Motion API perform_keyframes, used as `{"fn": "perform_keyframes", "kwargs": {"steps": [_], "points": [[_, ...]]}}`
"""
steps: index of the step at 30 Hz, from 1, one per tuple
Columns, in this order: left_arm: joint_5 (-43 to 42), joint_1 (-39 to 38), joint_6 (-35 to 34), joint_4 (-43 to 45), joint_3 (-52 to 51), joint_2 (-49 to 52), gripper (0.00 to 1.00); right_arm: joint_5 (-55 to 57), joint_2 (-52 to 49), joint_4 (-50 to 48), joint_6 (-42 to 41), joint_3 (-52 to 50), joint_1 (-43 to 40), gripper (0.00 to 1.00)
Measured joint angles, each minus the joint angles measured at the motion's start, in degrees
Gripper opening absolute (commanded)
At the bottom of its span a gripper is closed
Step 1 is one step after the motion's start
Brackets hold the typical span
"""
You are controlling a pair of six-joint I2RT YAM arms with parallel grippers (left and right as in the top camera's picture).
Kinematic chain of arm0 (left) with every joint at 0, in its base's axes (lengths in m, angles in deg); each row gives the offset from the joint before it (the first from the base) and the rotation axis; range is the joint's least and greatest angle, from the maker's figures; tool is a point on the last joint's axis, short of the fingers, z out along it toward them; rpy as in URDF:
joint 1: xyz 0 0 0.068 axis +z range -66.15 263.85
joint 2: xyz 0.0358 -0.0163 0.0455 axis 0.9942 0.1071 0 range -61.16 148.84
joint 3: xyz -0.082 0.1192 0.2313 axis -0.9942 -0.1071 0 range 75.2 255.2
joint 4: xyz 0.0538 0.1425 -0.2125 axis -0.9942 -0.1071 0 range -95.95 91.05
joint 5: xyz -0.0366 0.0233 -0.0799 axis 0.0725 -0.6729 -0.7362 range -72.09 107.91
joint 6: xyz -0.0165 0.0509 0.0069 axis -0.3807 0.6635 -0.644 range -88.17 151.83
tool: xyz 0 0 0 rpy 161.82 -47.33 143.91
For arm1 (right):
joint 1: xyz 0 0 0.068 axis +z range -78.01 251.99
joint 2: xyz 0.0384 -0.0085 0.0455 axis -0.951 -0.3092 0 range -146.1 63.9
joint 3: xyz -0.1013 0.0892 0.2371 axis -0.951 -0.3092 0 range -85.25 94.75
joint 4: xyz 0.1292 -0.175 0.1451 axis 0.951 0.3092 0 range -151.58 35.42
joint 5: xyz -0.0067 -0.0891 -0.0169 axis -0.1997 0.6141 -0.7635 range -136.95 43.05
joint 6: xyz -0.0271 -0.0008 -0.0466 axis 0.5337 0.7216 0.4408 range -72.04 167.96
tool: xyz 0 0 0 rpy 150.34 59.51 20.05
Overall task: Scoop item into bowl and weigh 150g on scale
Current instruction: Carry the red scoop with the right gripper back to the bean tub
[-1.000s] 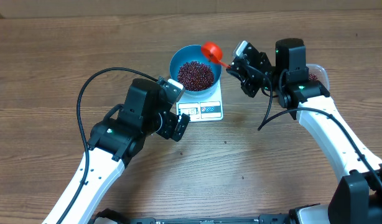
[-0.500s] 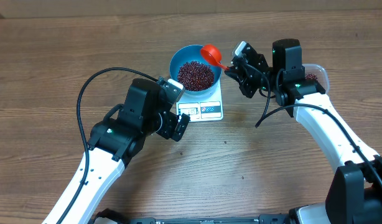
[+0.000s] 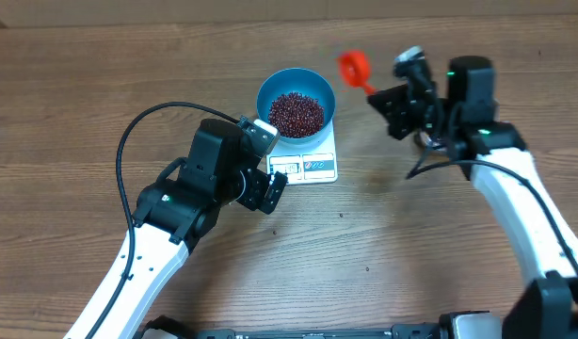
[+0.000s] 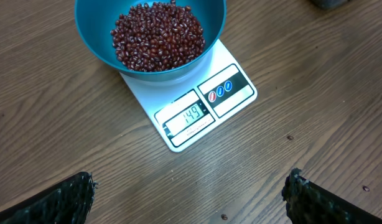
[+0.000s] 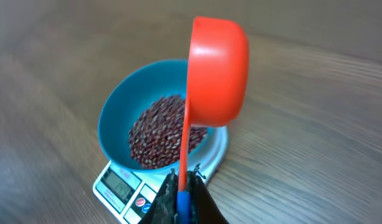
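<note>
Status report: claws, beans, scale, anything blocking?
Left claw open, empty. Right claw shut on red scoop, clear of bowl. Beans in bowl on scale, display 149. Nothing over bowl.

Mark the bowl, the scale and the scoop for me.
bowl (image 4: 93,31), left wrist view, bare inner wall on its left side.
scale (image 4: 186,116), left wrist view, on its display.
scoop (image 5: 219,68), right wrist view, outside of the red cup.

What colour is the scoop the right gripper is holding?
The scoop is bright orange-red, clearest in the right wrist view.
</note>
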Motion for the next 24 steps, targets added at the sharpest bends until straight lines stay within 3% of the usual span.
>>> {"fn": "perform_keyframes", "kwargs": {"steps": [11,24], "points": [[0.0,0.0,0.0,0.0,0.0,0.0,1.00,-0.2,6.3,16.6,-7.6,0.4,-17.4,0.04],[0.0,0.0,0.0,0.0,0.0,0.0,1.00,-0.2,6.3,19.3,-7.8,0.4,-19.7,0.04]]}}
